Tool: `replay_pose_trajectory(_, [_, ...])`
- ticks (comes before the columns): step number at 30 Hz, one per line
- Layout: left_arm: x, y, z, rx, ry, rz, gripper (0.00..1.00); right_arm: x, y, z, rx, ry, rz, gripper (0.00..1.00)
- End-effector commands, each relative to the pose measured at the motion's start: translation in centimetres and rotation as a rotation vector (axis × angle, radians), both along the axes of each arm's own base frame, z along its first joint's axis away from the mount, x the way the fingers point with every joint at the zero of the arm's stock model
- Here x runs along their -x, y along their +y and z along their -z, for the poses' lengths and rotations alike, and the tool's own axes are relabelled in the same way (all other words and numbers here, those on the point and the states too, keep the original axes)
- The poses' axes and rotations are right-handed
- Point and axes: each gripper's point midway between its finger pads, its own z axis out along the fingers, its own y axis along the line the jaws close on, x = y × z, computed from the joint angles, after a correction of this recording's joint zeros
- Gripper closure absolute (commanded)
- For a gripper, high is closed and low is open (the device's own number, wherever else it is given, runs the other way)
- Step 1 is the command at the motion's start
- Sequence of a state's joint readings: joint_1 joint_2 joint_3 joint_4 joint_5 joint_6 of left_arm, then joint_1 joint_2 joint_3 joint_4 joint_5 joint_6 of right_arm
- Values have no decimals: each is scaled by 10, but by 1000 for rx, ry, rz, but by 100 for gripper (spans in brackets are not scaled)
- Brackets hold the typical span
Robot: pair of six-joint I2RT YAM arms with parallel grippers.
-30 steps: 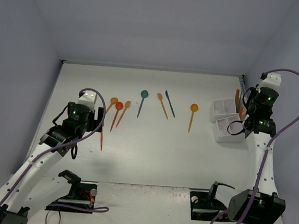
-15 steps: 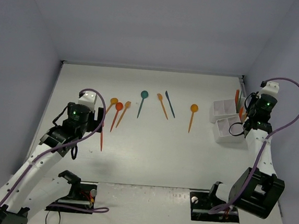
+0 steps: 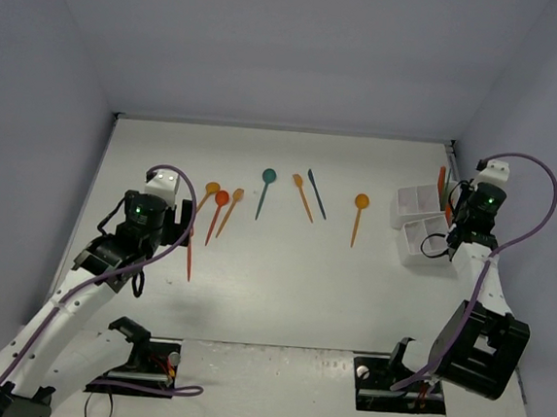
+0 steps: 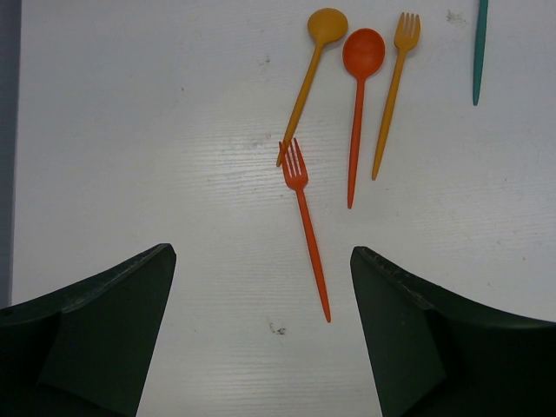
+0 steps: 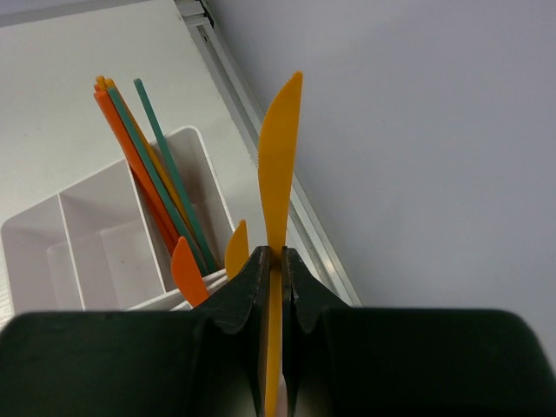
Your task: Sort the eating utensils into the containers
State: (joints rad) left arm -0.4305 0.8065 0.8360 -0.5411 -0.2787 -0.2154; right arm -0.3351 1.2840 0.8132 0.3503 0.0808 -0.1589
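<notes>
While my right gripper (image 5: 276, 265) hangs next to the organizer (image 5: 82, 239), its fingers are pinched tight on a yellow knife (image 5: 280, 156), blade pointing up, close to the side wall. On the wrist cam I see a bunch of orange and teal handles (image 5: 152, 174) leaning in the compartment nearest that wall, plus two blade tips (image 5: 187, 269) poking up just beside my fingers.

Left gripper (image 4: 261, 269) hovers with its fingers spread wide over a red fork (image 4: 306, 230) lying flat on the table (image 3: 281, 287). Just past it are an orange spoon (image 4: 313, 69), red spoon (image 4: 359, 95) and orange fork (image 4: 393, 91), side by side. Can't tell if the orange spoon's handle touches the red fork's tines.

Mid-table, well apart from the organizer: teal spoon (image 3: 264, 190), second fork (image 3: 302, 196), dark knife (image 3: 316, 192), lone spoon (image 3: 358, 215).
</notes>
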Motion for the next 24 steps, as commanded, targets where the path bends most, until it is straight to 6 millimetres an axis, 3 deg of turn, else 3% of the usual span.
replay_pose_trajectory(1, [-7, 3, -18, 9, -70, -17, 20, -7, -12, -19, 51, -88, 36, 97])
replay_pose_trajectory(9, [-5, 4, -23, 16, -91, -20, 20, 10, -2, -13, -4, -98, 50, 79])
replay_pose_trajectory(13, [-3, 5, -26, 21, -102, -22, 20, 16, 9, -25, -26, -115, 37, 67])
replay_pose_trajectory(16, [-3, 5, -28, 25, -108, -21, 20, 14, 27, -40, -60, -122, -3, 61])
replay_pose_trajectory(19, [-3, 5, -28, 25, -108, -22, 20, -1, 66, -63, -90, -134, -107, 58])
replay_pose_trajectory(23, [-5, 5, -26, 22, -103, -26, 20, -27, 141, -73, -147, -77, -309, 54])
replay_pose_trajectory(24, [-5, 5, -25, 20, -99, -25, 20, -32, 160, -64, -167, -29, -357, 54])
